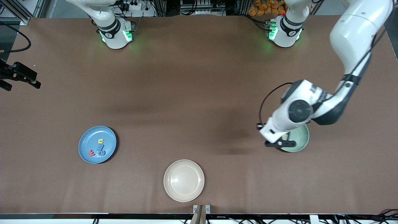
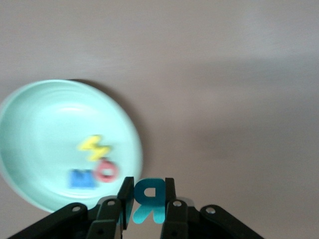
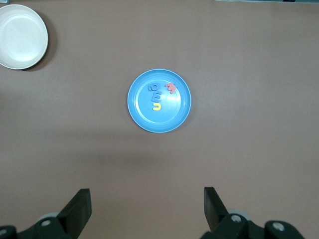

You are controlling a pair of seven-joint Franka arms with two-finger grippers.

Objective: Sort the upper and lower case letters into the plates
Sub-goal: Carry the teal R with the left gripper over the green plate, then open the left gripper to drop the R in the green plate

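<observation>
My left gripper [image 2: 148, 196] is shut on a teal letter R [image 2: 149, 199], held upright between its fingers. It hangs over the rim of the mint green plate [image 2: 45, 119], at the edge toward the right arm's end. That plate [image 1: 302, 137] holds a yellow letter [image 2: 94, 147], a red letter [image 2: 106, 171] and a blue one [image 2: 81, 178]. The left hand [image 1: 279, 143] hides part of the plate in the front view. The blue plate [image 1: 90, 140] carries several small letters: red [image 3: 170, 88], blue [image 3: 153, 87] and yellow [image 3: 156, 106]. My right gripper [image 3: 147, 209] is open and empty, high over the table, waiting.
A cream-white plate [image 1: 183, 186] with nothing in it lies near the table's front edge, between the two coloured plates. The brown table [image 1: 192, 102] stretches bare between the plates and the arms' bases.
</observation>
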